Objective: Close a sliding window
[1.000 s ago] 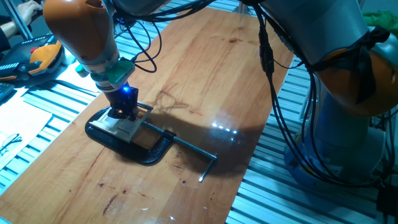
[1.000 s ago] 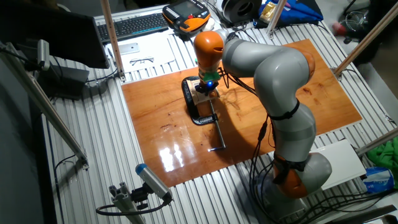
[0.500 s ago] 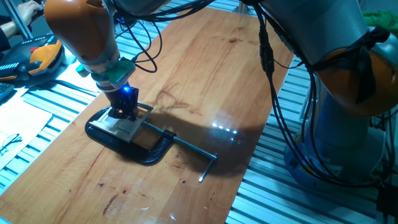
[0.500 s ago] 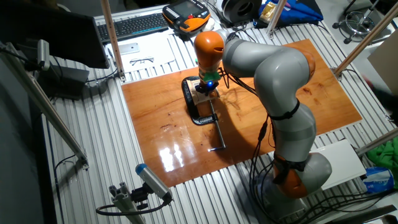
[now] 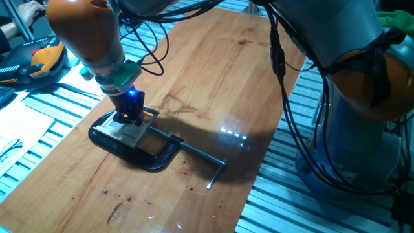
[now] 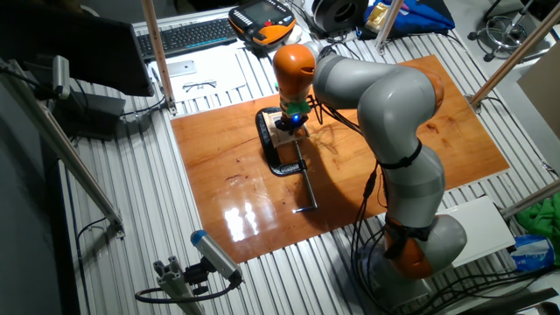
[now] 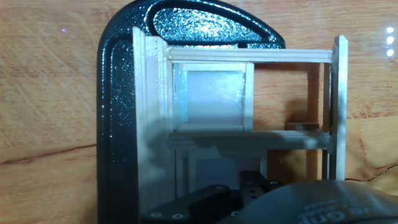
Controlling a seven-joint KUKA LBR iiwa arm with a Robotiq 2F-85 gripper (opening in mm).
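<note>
Hand view looks straight down onto the sliding window [image 7: 242, 118], a pale wooden frame held in the black C-clamp [image 7: 118, 106] on the desk [image 7: 50, 93]. Inside the frame, 2 frosted panes sit on the left, next to the clamp's curved body, while the right side is open and shows bare wood grain through it. The pincer's dark body fills the bottom edge of this view, but its fingertips are hidden, so I cannot tell whether it is wide, narrow or pressing on anything.

From one fixed view the pincer [image 5: 132, 118] stands upright on top of the window [image 5: 127, 131], with a blue light glowing on the hand just above. The clamp's steel screw rod [image 5: 200, 157] runs away across the desk toward the near edge. From the other fixed view the arm bends over the same spot and the pincer [image 6: 291, 125] meets the clamped frame there.

Compared with 1.0 s and 0.5 s ago, nothing visible has shifted: arm, clamp and frame sit in the same places. My judgement is that the panes have not travelled in this interval, so the closing push is either just beginning or stalled, and the open gap on the right remains to be covered.
</note>
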